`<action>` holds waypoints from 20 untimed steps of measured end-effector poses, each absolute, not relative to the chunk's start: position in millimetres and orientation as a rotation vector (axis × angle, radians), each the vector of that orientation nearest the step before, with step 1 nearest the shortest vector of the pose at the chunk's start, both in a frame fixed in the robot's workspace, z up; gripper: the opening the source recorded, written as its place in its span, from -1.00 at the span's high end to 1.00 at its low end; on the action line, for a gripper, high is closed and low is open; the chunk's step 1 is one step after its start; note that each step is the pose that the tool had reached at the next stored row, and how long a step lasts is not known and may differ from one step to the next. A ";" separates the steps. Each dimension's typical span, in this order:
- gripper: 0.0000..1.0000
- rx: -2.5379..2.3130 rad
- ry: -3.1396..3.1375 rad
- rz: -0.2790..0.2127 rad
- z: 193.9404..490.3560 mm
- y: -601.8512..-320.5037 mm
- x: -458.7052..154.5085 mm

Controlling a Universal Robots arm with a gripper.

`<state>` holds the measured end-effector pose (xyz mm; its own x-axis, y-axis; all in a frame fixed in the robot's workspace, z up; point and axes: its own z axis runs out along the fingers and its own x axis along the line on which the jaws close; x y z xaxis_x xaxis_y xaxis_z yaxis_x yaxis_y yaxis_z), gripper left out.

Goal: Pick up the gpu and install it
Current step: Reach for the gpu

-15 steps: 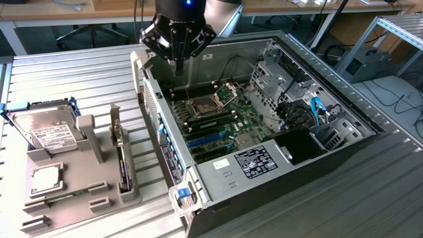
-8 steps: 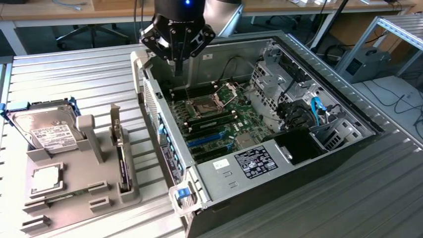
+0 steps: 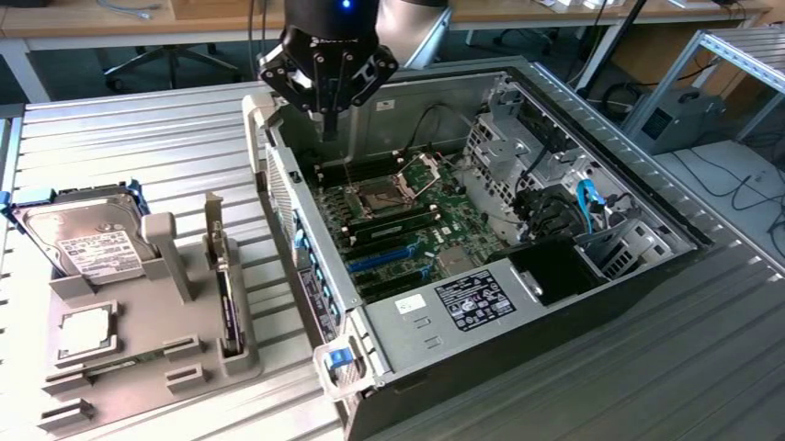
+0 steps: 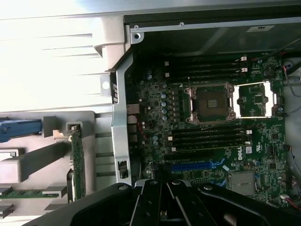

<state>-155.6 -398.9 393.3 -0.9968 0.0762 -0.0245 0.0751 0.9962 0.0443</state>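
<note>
On the exterior view's left, a gray fixture [image 3: 135, 358] rests on the ribbed surface [image 3: 123, 156] and carries a hard drive [image 3: 86, 243]. The gpu [image 3: 224, 285] stands on edge in a slot along the fixture's right side, just beside the open case [image 3: 381, 344]. In the wrist view, the gpu [image 4: 77, 165] presents its green board edge in the same slot. Further right, the pincer [image 3: 329, 127] hangs above the case's far left corner, near the motherboard [image 3: 454, 220] and well apart from the gpu. Its fingers are closed together and grip nothing.
</note>
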 end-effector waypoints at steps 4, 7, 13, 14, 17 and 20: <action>0.76 0.118 3.112 0.068 393.3 -398.9 -157.1; 0.76 0.118 3.112 0.068 393.3 -398.9 -158.5; 0.76 0.118 3.112 0.068 393.3 -398.9 -160.8; 0.76 0.118 3.112 0.068 393.3 -399.0 -161.3; 0.76 0.118 3.112 0.068 393.3 -399.0 -163.5; 0.76 0.118 3.112 0.068 393.3 -398.9 -165.3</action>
